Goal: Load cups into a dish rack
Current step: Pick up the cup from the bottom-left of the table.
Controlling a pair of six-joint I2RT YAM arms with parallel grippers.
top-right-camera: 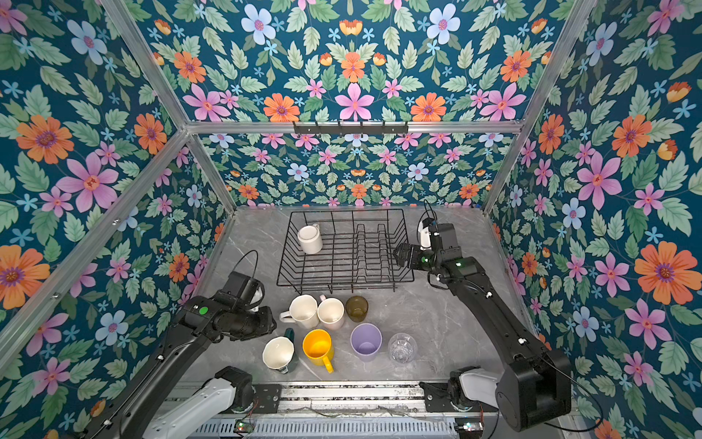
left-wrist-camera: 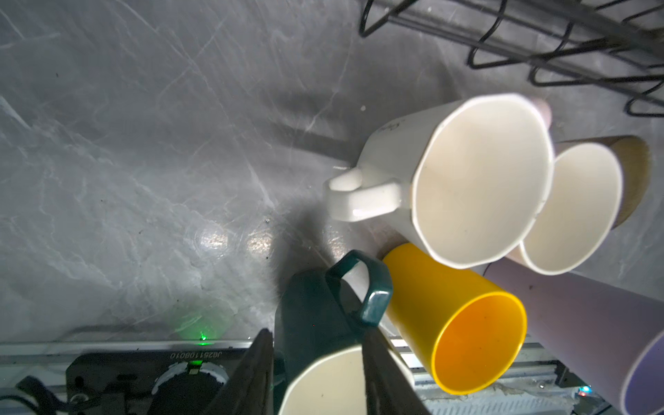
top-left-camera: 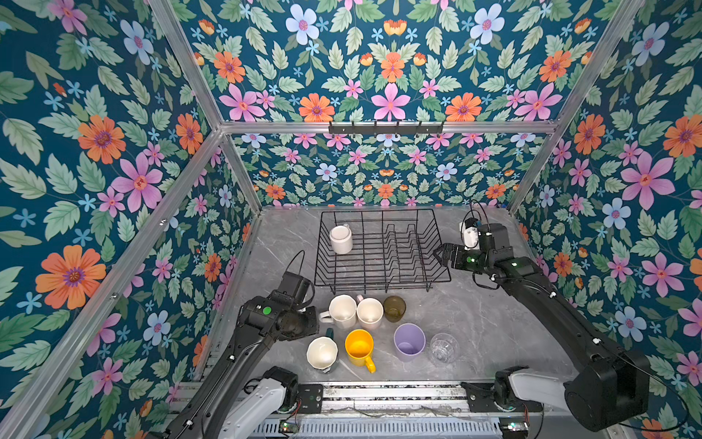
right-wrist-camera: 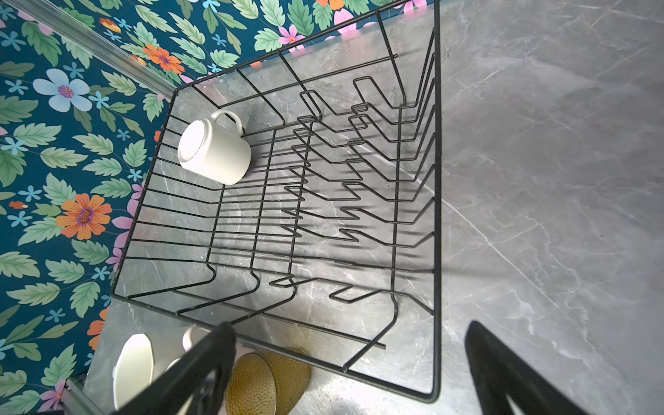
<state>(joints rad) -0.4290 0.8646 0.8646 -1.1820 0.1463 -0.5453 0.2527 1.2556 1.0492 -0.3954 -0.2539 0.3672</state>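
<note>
- The counter (top-left-camera: 494, 323) carries everything; seven cups stand upright on it in a cluster just in front of the rack.
- The rack (top-left-camera: 381, 249) sits toward the back, its dividers bare, with only one cup inside.
- The right end effector (top-left-camera: 443, 255) hovers beside the rack's right side, jaws spread wide, holding nothing.
- The left end effector (left-wrist-camera: 318, 334) is moving toward the green mug (left-wrist-camera: 312, 309), not yet around it. It is still partly open, not yet clenched.
- Done: a white mug (top-left-camera: 340, 238) lies tilted, base up, in the rack's far-left corner.
- To do: green mug, cream mug (top-left-camera: 342, 311), pink mug (top-left-camera: 369, 312), yellow mug (top-left-camera: 359, 347), tumbler (top-left-camera: 409, 342), olive glass (top-left-camera: 394, 308), clear glass (top-left-camera: 443, 347).
- The task looks barely begun; the green mug seems next.
</note>
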